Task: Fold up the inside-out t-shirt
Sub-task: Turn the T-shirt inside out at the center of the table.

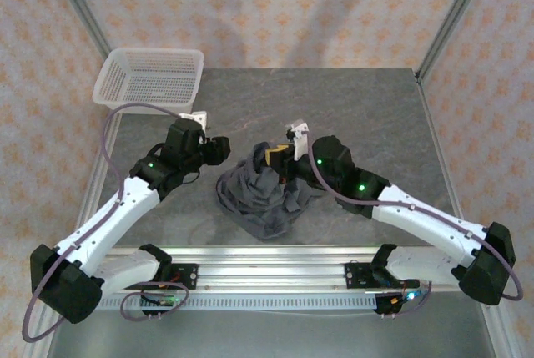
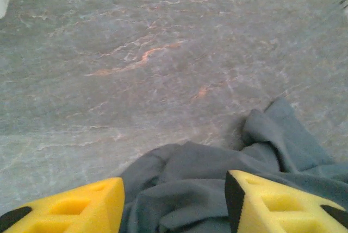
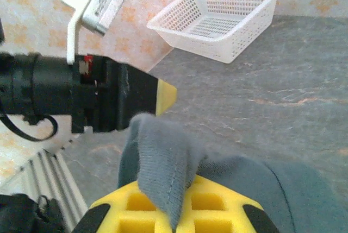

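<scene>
The inside-out t-shirt [image 1: 260,199] lay bunched in a crumpled heap at the lower centre of the overhead frame, on the grey stone-patterned table [image 1: 367,116], between the two arms; no part of it was spread flat. The left gripper [image 1: 219,150] stood just left of the heap's upper edge; in the left wrist view its yellow fingers [image 2: 70,206] were spread apart at the bottom of the frame; grey fabric lay in the gap and beneath them, and neither finger pressed on it. The right gripper [image 1: 276,158] sat at the top of the heap; in the right wrist view its yellow pads [image 3: 217,211] were pressed together on a raised fold of the t-shirt; the fold stood up from between them at the lower centre of the frame. The white mesh basket [image 1: 152,79] sat at the upper left of the overhead frame, at the table's far corner, well apart from the t-shirt.
</scene>
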Robot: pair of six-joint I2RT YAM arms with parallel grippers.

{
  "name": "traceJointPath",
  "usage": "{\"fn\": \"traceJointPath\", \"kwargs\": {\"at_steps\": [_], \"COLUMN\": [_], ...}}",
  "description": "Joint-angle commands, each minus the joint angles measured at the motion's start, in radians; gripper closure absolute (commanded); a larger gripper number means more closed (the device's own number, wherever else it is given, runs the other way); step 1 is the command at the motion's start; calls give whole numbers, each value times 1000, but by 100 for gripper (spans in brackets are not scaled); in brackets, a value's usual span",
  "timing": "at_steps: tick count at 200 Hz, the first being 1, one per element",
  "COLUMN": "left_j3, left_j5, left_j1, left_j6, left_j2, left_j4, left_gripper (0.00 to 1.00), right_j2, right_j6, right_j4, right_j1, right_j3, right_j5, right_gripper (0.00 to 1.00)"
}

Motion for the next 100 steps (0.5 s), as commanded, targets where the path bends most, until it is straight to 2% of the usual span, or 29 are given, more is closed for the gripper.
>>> {"fn": "traceJointPath", "kwargs": {"at_steps": [1,24,43,59,67,81,100], "left_j3": [5,20,-4,-28,-25,-2,19], "left_j5": [-59,-94,49,142,124,29,-48], "left_j1": [3,4,-13,-102,-179,-306,-370], "left_j6": [61,52,-7,-95,-125,-136,-177], "left_j2": [-20,-71,-169,-219,-221,-186,-104], "left_j4": [-39,-127,-94,-22,2,3,26], "left_gripper": [43,43,43,40,38,38,38], "right_j2": [7,27,58,83,85,124,145], "right_j6": [117,190,219,221,225,230,244], "right_j4": [93,106,48,37,40,48,60], "right_j1": [-32,-73,-99,-105,-106,-106,-106], "right_j3": [-17,-24,-2,11,17,29,40], "right_j5": [-76,-24,24,5,-7,-19,-25], "right_gripper": [100,100,100,100,100,100,100]}}
